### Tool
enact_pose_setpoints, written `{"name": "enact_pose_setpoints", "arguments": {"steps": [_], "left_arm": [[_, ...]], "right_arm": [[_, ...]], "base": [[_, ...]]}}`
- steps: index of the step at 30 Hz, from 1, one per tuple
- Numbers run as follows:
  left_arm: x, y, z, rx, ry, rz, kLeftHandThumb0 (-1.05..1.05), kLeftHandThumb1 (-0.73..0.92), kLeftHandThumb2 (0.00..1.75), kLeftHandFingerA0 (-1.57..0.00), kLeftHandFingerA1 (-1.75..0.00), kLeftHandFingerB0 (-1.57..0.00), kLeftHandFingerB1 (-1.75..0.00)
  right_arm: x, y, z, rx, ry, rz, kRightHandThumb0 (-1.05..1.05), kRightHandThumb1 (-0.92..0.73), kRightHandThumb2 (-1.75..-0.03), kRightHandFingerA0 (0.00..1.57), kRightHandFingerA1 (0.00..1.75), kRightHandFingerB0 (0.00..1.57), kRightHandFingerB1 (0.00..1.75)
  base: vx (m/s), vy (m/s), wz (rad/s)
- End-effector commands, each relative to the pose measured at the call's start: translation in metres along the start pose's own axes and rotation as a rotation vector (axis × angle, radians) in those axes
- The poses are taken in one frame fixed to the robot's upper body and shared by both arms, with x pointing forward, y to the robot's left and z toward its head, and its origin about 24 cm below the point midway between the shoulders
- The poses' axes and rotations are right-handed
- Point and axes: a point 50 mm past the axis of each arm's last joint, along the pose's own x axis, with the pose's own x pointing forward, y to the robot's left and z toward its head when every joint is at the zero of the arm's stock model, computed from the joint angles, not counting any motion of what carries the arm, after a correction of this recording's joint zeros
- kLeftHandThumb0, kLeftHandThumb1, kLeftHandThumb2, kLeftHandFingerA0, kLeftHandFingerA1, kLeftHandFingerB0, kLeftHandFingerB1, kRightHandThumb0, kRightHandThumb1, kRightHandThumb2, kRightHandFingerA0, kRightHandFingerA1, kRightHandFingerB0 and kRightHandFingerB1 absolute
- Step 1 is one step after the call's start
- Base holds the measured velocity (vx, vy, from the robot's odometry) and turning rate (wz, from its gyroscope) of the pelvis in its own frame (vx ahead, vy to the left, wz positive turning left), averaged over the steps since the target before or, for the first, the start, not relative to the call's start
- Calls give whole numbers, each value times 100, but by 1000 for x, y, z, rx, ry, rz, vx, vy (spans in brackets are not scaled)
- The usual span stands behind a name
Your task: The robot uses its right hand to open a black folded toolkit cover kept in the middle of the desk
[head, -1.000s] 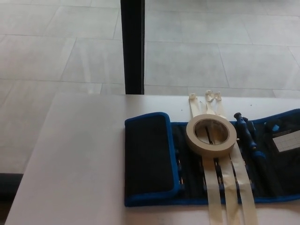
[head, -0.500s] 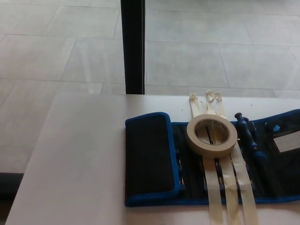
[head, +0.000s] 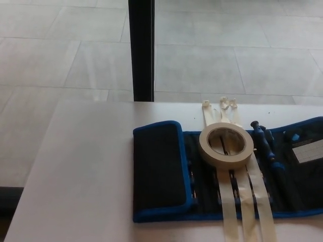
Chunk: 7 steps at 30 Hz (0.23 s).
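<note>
Nothing on the bench point(head: 86, 166) has shifted against anything else since the earlier frames; whole picture slid a touch left, so camera moved, not the things; no robot hand in view at any point, left or right, so whether either is open, closed or holding anything can't be told, and places can't be given relative to a hand.

Toolkit cover point(head: 227, 176) lies on the white bench toward the near edge, running off picture right; black fabric with bright blue piping all round; mostly spread flat, inside face up, with the left end flap point(head: 159, 171) folded over on top, showing its plain black outer face with rounded blue-trimmed corners; flap's right edge sits over the first tool slots.

Inside face shows dark pockets with tool shafts lying in them, details too dark to sort; blue-handled screwdriver point(head: 263, 142) lies tilted right of the tape roll; white label patch point(head: 307, 150) near the right edge, with a small blue bit point(head: 294, 136) just above-left of it.

Roll of cream masking tape point(head: 226, 144) sits flat on the open cover, hole up; three cream tape strips point(head: 237, 201) run from the bench beyond the cover, under the roll, across the cover and off the near edge, ends curled at the far side.

Black post point(head: 141, 50) stands behind the bench; grey tiled floor point(head: 227, 55) beyond.
</note>
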Motion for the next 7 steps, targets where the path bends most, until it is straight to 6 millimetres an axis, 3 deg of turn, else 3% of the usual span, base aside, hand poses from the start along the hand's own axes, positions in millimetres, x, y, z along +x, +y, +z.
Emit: {"name": "enact_pose_setpoints", "arguments": {"steps": [1,2,3,4,5,6,7], "left_arm": [[1,9,-6,202,126,-176,-101,34,126,-7,-98,0,-97],[0,10,-7,263,160,-213,-91,35,125,-20,-107,0,-98],[0,10,-8,279,171,-222,-91,35,125,-20,-107,0,-98],[0,11,-9,345,195,-252,-32,-24,76,-37,-76,-43,-80],[-1,12,-11,431,245,-297,-32,-24,76,-39,-77,-42,-79],[-2,12,-12,411,276,-321,-105,-1,105,-32,-115,-17,-106],[-2,12,-12,411,276,-321,-105,-1,105,-32,-115,-17,-106]], "right_arm": [[5,-13,0,11,108,-31,-45,-67,-59,62,104,39,58],[5,-10,4,49,73,-24,-45,-66,-59,61,104,46,70],[4,-9,6,62,62,-25,-45,-66,-59,61,104,46,70],[4,-7,10,60,29,-22,-54,-65,-60,66,106,42,60],[3,-2,20,66,-55,3,-52,-65,-59,64,96,39,55],[1,2,28,68,-122,24,-53,-65,-59,65,84,39,52],[1,2,28,68,-122,24,-53,-65,-59,65,84,39,52]], "base": [[0,0,0],[0,0,0],[0,0,0],[0,0,0],[0,0,0],[0,0,0],[0,0,0]]}}
